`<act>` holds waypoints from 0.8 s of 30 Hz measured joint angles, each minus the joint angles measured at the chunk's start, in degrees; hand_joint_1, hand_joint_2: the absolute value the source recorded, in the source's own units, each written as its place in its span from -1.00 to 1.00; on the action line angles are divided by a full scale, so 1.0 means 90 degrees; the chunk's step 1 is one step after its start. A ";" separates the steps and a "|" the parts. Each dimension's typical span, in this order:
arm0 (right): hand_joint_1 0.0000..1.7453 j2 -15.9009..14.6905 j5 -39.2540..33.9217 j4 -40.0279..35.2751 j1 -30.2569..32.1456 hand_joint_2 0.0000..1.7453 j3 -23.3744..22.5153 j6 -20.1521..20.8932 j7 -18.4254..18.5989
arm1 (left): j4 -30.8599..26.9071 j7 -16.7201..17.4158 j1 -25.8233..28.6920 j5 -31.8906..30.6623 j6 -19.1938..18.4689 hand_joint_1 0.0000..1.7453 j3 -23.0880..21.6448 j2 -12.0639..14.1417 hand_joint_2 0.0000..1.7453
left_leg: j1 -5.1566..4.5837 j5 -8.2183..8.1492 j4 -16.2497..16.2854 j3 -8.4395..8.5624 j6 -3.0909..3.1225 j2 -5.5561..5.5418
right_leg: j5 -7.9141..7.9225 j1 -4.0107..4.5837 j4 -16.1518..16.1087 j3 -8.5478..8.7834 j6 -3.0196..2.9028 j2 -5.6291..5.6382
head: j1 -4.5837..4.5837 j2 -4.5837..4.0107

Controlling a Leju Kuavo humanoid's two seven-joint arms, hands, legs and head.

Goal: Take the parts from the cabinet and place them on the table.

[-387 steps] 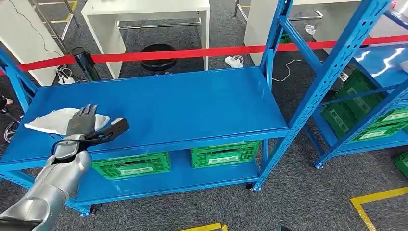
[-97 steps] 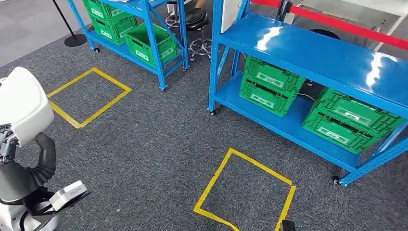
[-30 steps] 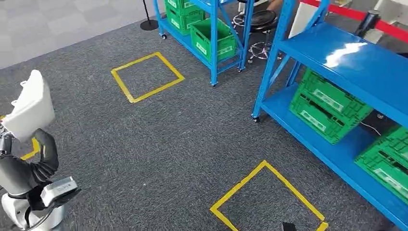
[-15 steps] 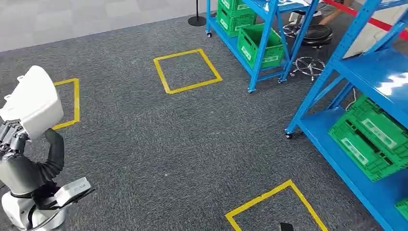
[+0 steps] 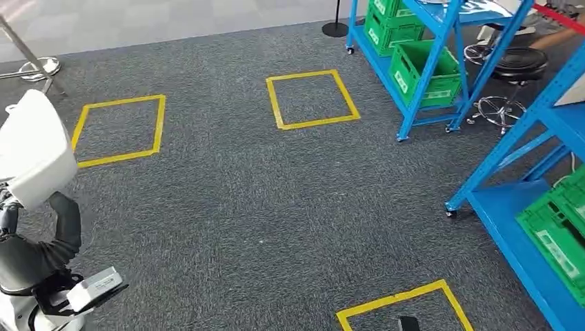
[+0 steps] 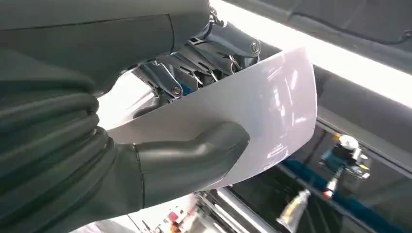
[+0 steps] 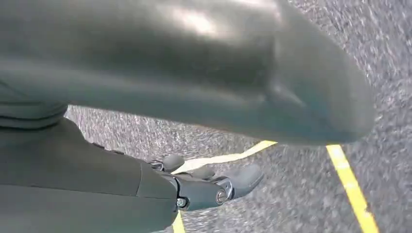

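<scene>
A white, curved plastic part (image 5: 36,146) is raised at the far left of the head view. My left hand (image 5: 8,215) holds it from below and is mostly hidden behind it. In the left wrist view the thick thumb (image 6: 194,160) presses on the face of the white part (image 6: 262,111), and the darker fingers (image 6: 194,73) lie behind its edge. My right hand (image 7: 209,184) hangs over the grey carpet with its fingers apart and nothing in it.
Blue racks (image 5: 441,41) with green crates (image 5: 422,69) stand at the back right, and a nearer rack's green crate (image 5: 560,238) sits low on the right. A black stool (image 5: 514,69) stands between them. Yellow tape squares (image 5: 312,98) mark the carpet, and a stanchion base (image 5: 38,67) is at the back, just left of the blue racks.
The camera has turned, so the racks have slid to the right and more open carpet shows. The white part, once lying on the blue shelf, stays held up in my left hand.
</scene>
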 joint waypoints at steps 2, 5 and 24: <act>-1.00 0.0002 0.0007 -0.0002 -0.0013 -1.00 0.0029 0.0007 0.0000 | -0.0012 0.0000 0.0004 -0.0002 0.0000 1.00 0.0000 0.0012 1.00 | -0.0041 0.0100 -0.0567 0.0332 0.0109 0.0393 | -0.0057 0.0059 0.0026 0.0036 0.0085 -0.0130 | 0.0010 0.0000; -1.00 0.0012 0.0017 -0.0002 -0.0058 -1.00 0.0048 0.0012 0.0000 | -0.0029 0.0002 0.0020 0.0014 0.0000 1.00 0.0002 0.0046 1.00 | -0.0085 0.0118 -0.0563 0.0257 0.0229 0.0125 | -0.0051 0.0041 -0.0020 0.0108 0.0187 -0.0317 | 0.0022 0.0000; -1.00 0.0007 0.0000 -0.0002 -0.0006 -1.00 0.0058 -0.0024 0.0019 | 0.0173 0.0007 -0.0081 -0.0010 -0.0002 1.00 -0.0036 0.0058 1.00 | -0.0042 -0.0144 0.0058 -0.0183 0.0097 -0.0406 | 0.0105 0.0000 -0.0093 -0.0016 -0.0036 0.0600 | 0.0019 0.0000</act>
